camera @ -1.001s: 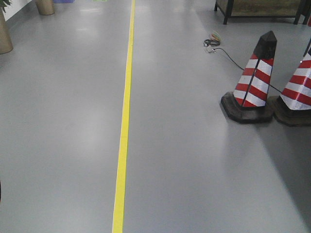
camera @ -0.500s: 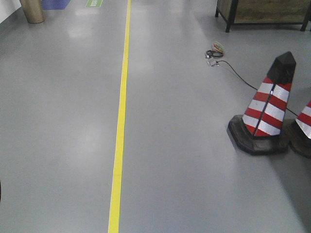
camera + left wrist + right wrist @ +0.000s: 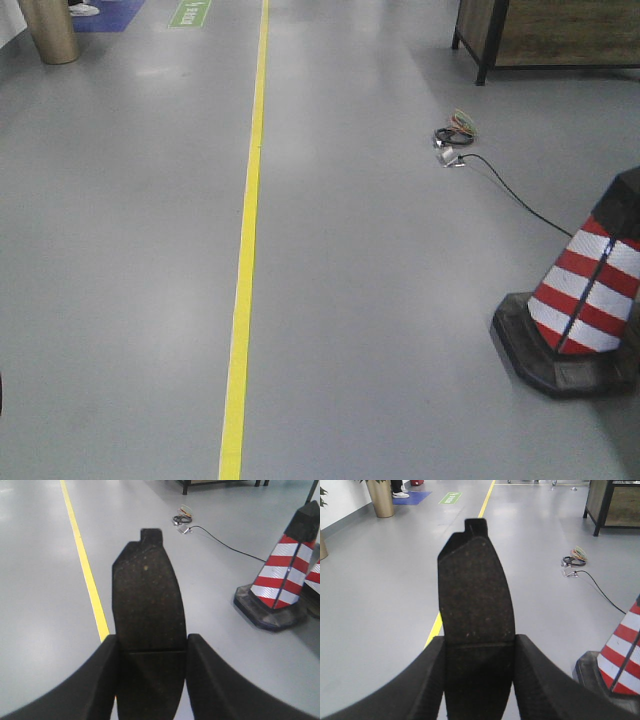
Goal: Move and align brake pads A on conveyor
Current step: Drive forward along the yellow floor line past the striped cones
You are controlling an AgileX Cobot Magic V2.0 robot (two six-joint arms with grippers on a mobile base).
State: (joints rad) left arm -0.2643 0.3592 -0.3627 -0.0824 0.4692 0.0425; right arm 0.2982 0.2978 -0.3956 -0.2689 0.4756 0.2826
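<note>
A flat, dark grey, speckled brake pad [image 3: 148, 625] with a curved outline, a centre groove and a small square end tab stands clamped between the black fingers of the left gripper [image 3: 150, 680], its tab pointing to 12 o'clock above the grey floor [image 3: 400, 300]. The right gripper [image 3: 479, 680] grips a matching dark oblong pad [image 3: 476, 615] the same way, jaws pressing at 9 and 3 o'clock. A yellow floor line [image 3: 245, 250] and a red-and-white striped cone [image 3: 590, 295] lie beyond.
</note>
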